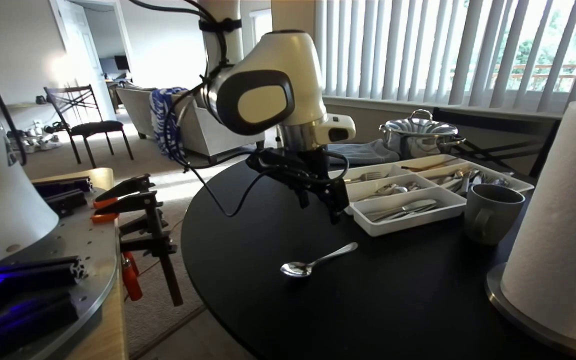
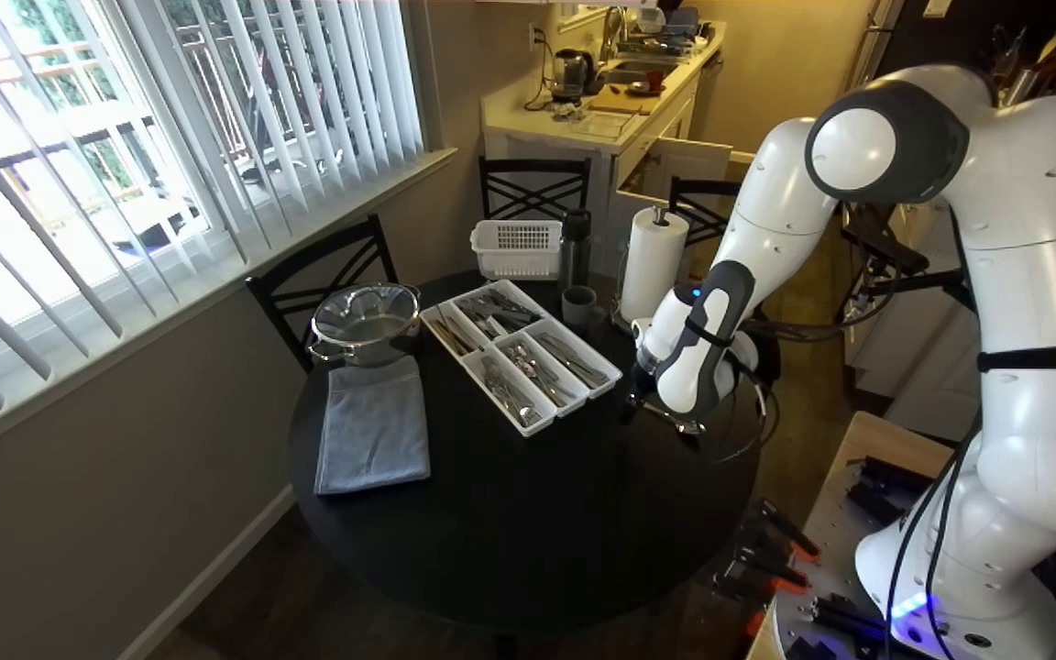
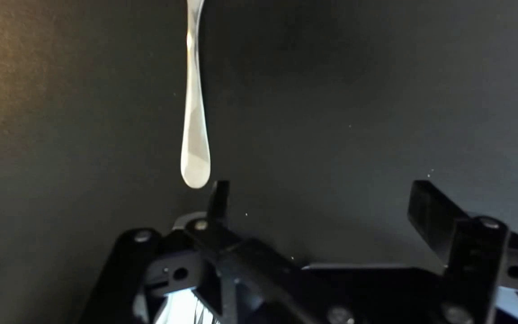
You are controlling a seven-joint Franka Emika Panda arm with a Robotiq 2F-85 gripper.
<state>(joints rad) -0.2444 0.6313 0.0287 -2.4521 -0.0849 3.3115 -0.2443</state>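
Note:
My gripper [image 1: 320,210] hangs above the black round table [image 1: 408,305], its jaws wide apart. In the wrist view the gap of the gripper [image 3: 320,193] shows only the dark tabletop. A silver spoon [image 1: 320,260] lies flat on the table, below the gripper and nearer that exterior camera. The spoon's handle [image 3: 195,135] reaches down in the wrist view to just beside the left fingertip, outside the gap; its bowl is out of that frame. Close to the gripper stands a white cutlery tray [image 1: 413,221] with several compartments of forks, knives and spoons.
A grey mug [image 1: 493,212] and a paper towel roll [image 1: 558,225] stand beside the tray. Around it are a lidded steel pot [image 2: 368,321], a folded grey cloth [image 2: 374,426], a black bottle [image 2: 575,247] and a white basket [image 2: 517,266]. Clamps [image 1: 150,220] jut from the robot's stand.

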